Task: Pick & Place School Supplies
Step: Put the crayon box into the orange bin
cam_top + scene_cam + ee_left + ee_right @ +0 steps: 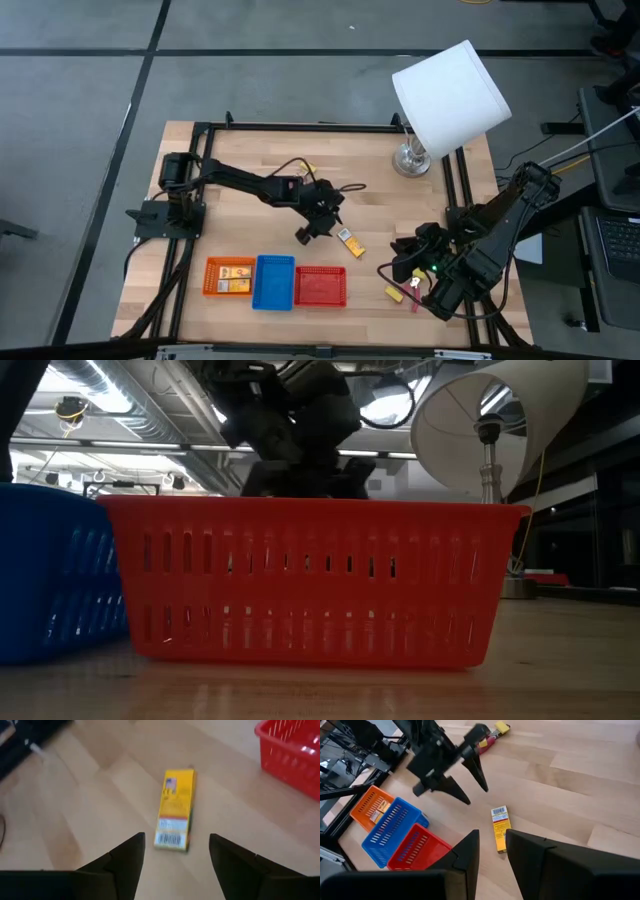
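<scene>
A flat yellow packet (349,241) with a pale barcode label lies flat on the wood (175,810) (500,827). My left gripper (315,226) (176,840) is open and hovers just left of the packet, with both fingers short of its label end, touching nothing. It also shows open in the right wrist view (470,782). My right gripper (405,252) (492,834) is slightly open near the table's right edge and points toward the packet. A small yellow block (393,293) and a pink-handled tool (415,290) lie by the right arm. The orange tray (229,276) holds packets.
The orange tray, a blue tray (274,282) and a red tray (320,286) (300,580) sit in a row at the near edge. A white-shaded lamp (440,100) stands at the far right. Another small yellow and red item (495,732) lies beyond the left arm.
</scene>
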Controlling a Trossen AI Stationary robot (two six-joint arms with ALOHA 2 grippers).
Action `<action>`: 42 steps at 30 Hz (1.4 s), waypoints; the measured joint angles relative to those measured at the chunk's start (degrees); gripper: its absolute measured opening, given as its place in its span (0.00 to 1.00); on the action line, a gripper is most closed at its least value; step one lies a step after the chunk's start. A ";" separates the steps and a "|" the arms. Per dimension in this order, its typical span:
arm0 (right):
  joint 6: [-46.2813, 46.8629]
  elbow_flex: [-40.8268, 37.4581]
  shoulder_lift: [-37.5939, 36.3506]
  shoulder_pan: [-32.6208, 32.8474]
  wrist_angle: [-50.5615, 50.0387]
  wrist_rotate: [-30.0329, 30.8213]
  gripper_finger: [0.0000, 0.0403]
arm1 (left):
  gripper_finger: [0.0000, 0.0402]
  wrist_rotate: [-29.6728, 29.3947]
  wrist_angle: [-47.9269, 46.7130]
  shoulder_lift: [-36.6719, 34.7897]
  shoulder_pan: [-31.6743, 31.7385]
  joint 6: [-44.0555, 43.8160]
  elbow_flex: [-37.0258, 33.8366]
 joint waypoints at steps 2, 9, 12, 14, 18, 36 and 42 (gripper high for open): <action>0.31 0.00 0.00 0.02 0.19 -0.18 0.24 | 0.57 -0.28 1.73 1.76 -0.45 -0.44 0.04; 0.83 0.00 0.00 0.26 2.04 -0.41 0.24 | 0.61 0.16 3.67 4.99 -0.78 -2.95 -0.03; 0.85 0.00 0.00 0.26 2.22 -0.42 0.24 | 0.61 2.21 4.95 6.26 -0.62 -4.22 0.89; 0.88 0.00 0.00 0.26 2.35 -0.58 0.24 | 0.61 2.54 5.07 7.28 -0.42 -4.56 2.16; 1.60 0.00 0.00 0.26 2.67 -1.39 0.24 | 0.62 2.79 5.18 9.76 0.23 -4.94 5.17; 1.88 0.00 0.02 0.50 5.66 -3.25 0.24 | 0.62 8.28 -0.61 15.46 1.22 -5.44 9.70; 1.88 0.00 0.02 0.50 5.65 -3.27 0.24 | 0.62 10.31 -1.28 16.17 1.75 -8.29 9.85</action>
